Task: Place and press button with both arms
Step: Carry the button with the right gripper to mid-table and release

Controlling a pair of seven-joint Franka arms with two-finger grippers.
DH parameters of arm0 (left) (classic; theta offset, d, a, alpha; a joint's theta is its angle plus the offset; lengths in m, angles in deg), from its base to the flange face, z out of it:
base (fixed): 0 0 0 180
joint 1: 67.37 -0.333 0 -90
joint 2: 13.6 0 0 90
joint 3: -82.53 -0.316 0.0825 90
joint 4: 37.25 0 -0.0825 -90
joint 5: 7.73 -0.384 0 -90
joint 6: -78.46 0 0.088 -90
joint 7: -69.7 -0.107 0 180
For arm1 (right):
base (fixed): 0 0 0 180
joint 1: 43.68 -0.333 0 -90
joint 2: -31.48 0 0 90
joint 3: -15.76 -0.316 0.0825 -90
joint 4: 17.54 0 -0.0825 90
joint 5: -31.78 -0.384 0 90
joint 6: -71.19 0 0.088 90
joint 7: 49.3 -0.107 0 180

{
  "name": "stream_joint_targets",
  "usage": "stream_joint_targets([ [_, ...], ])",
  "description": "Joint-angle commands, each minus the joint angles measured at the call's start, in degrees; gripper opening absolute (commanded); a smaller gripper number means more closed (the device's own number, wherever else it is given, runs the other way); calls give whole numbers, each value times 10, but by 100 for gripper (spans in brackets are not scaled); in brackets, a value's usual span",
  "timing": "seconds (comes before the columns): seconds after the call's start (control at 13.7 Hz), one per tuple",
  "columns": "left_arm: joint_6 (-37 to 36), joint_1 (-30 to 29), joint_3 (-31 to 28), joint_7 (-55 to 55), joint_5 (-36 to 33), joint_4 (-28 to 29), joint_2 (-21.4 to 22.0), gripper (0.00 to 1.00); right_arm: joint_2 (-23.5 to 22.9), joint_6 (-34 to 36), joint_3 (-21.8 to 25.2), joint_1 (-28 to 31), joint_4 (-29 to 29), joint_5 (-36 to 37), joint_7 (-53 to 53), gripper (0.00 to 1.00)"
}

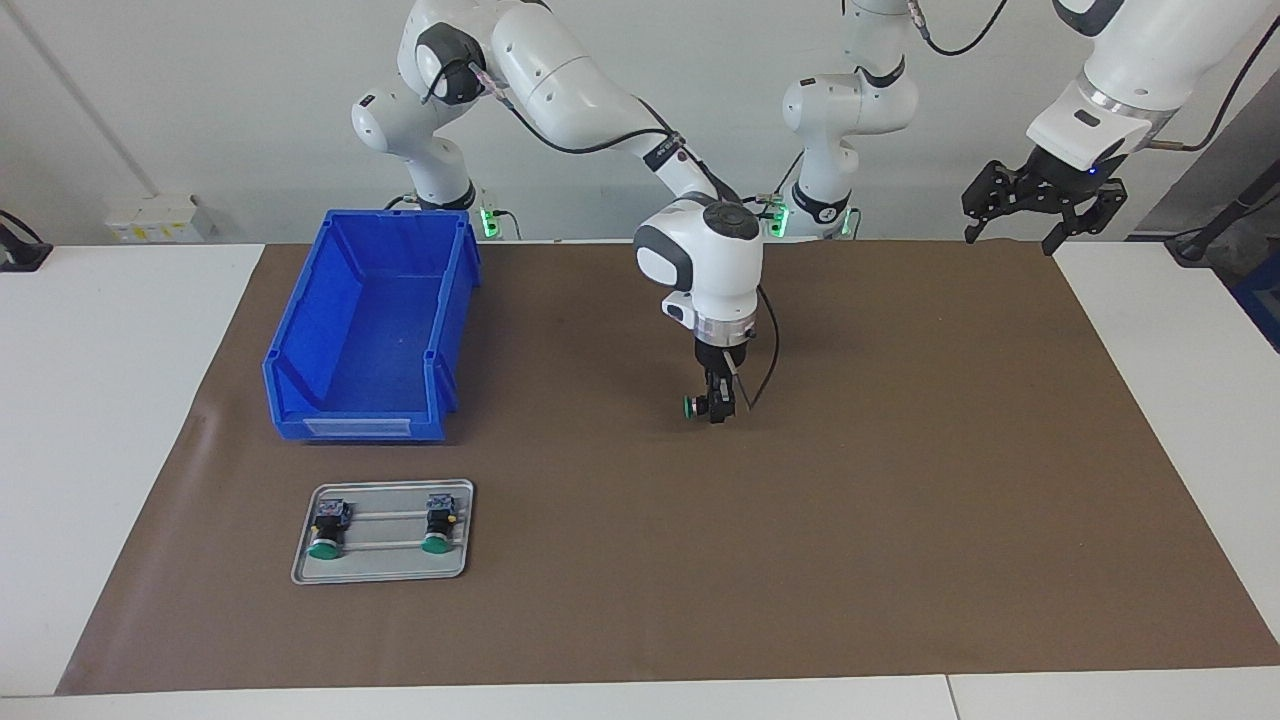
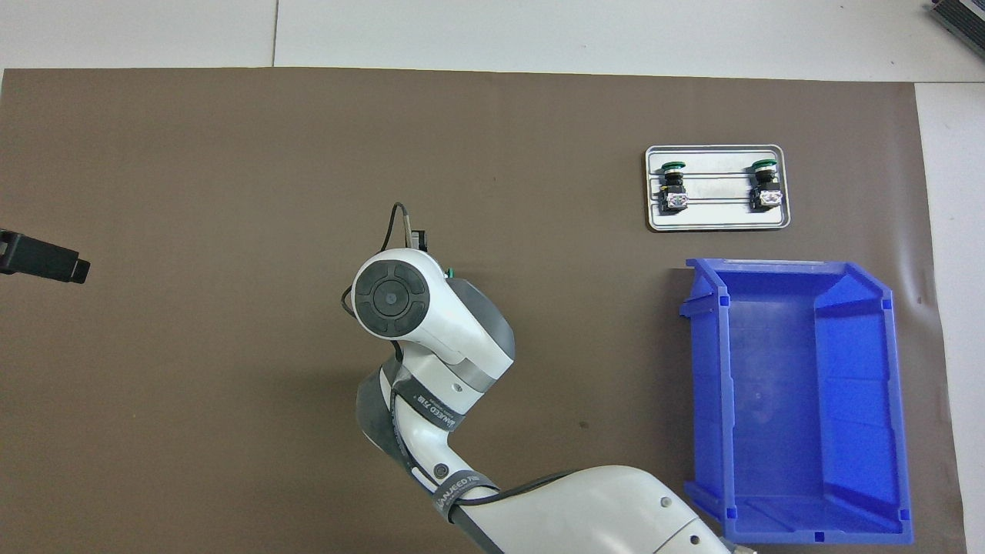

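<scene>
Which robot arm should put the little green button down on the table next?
The right arm, probably. Its right gripper is shut on the button, low over the middle of the brown mat. The left gripper hangs open, high over the mat's edge, holding nothing.

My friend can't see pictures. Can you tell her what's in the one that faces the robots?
The right gripper holds a green-capped button low over the middle of a brown mat. Two more buttons lie on a metal tray beside an empty blue bin. The left gripper waits open, raised.
</scene>
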Motion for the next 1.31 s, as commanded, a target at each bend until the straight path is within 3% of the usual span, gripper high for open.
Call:
stream_joint_targets([
  [0.0, 11, 1, -2, -3, -5, 20, 16, 100, 15, -18, -1, 4, -33, 16, 24, 0],
  [0.22, 11, 1, -2, -3, -6, 20, 16, 100, 20, -33, -1, 4, -45, 16, 26, 0],
  [0.36, 6, 5, -1, -2, -6, 21, 17, 100, 19, -32, -1, 4, -42, 16, 26, 76],
  [0.44, 7, 8, -1, -2, -5, 21, 17, 100, 19, -32, -1, 4, -42, 17, 27, 93],
  [0.8, 16, 11, 7, -10, -6, 19, 16, 100, 25, -10, -1, 4, -27, 66, 65, 99],
  [0.95, 21, 22, 8, -12, -6, 21, 16, 100, 57, -9, -1, 15, -32, 66, 126, 99],
  [1.24, 99, 49, 9, -50, -6, 40, 18, 99, 140, 2, -1, 75, -63, 58, 281, 99],
])
